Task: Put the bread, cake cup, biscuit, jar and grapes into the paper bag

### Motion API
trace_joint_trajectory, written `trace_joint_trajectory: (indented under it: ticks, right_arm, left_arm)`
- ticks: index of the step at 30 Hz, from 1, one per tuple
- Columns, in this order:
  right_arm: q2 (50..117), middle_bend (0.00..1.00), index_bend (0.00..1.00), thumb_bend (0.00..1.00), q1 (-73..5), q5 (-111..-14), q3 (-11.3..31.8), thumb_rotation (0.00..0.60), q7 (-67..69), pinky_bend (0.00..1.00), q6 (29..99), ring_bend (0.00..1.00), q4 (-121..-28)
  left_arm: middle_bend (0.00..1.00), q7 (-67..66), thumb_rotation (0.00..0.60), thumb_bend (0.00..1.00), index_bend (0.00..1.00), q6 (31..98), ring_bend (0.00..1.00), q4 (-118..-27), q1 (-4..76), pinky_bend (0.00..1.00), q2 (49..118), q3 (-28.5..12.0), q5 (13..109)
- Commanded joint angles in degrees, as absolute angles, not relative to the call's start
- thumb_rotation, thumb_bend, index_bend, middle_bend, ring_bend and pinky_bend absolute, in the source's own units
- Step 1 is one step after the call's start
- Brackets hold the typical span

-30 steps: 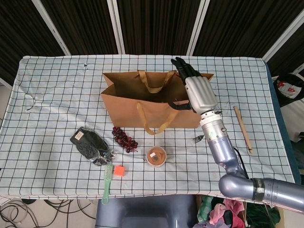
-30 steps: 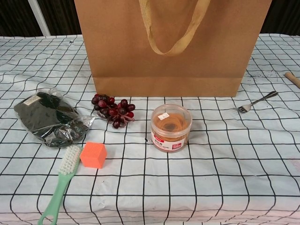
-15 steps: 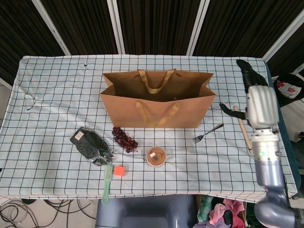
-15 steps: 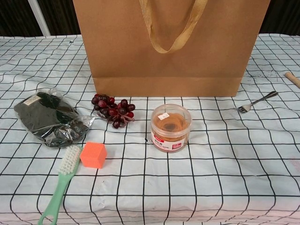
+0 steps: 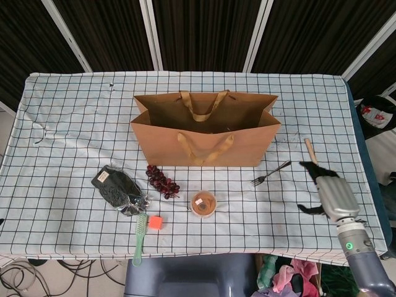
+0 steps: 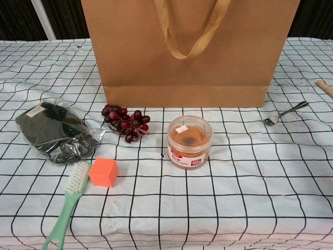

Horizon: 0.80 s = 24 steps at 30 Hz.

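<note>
The right hand [image 5: 327, 192] hung empty, fingers spread, well right of the jar [image 5: 203, 203], which wanted a level grasp around its sides.

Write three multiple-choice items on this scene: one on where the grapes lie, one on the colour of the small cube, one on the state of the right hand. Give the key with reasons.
1. Where do the grapes lie?
A. inside the paper bag
B. on the cloth in front of the paper bag, left of the jar
C. on top of the brush

2. What colour is the small cube beside the brush?
A. orange
B. blue
C. white

3. What is the right hand doing?
A. gripping the jar
B. holding the fork
C. holding nothing, at the table's right edge

Key: 1 B, the chest view shows the bunch on the cloth between bag and jar. 2 A, it is orange in both views. 3 C, the head view shows nothing in the hand; the fork lies apart from it.
</note>
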<state>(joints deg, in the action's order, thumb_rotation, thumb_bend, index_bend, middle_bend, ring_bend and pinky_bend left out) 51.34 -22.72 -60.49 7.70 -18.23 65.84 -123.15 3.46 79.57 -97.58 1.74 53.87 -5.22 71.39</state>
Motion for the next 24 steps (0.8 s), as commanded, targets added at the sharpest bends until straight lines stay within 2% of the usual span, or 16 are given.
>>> trace_joint_trajectory:
  ticks: [1, 10, 17, 24]
  right_arm:
    - [57.00, 0.13, 0.15, 0.10, -24.47, -65.60, 5.20, 0.600, -17.22, 0.20, 61.32, 0.19, -120.35]
    - [68.79, 0.12, 0.15, 0.10, -29.94, -69.95, 5.13, 0.600, -19.19, 0.20, 56.18, 0.18, -114.63]
    - [78.64, 0.10, 0.15, 0.10, -33.69, -67.78, 6.33, 0.600, -25.66, 0.20, 56.57, 0.16, -110.07]
    - [85.07, 0.09, 0.15, 0.10, -36.77, -62.55, 7.19, 0.600, -33.16, 0.20, 57.69, 0.16, -105.57]
  left_arm:
    - [0.08, 3.50, 0.600, 0.10, 0.01, 79.58, 0.00, -97.57, 1.77, 0.05, 53.86, -5.27, 71.37]
    - [0.07, 3.96, 0.600, 0.10, 0.01, 79.71, 0.00, -97.20, 1.68, 0.05, 53.75, -5.70, 70.49]
    - [0.08, 3.74, 0.600, 0.10, 0.01, 80.00, 0.00, -97.35, 1.58, 0.05, 53.80, -5.79, 70.36]
    - [0.08, 3.39, 0.600, 0.10, 0.01, 79.66, 0.00, -97.38, 1.68, 0.05, 53.77, -5.84, 69.87]
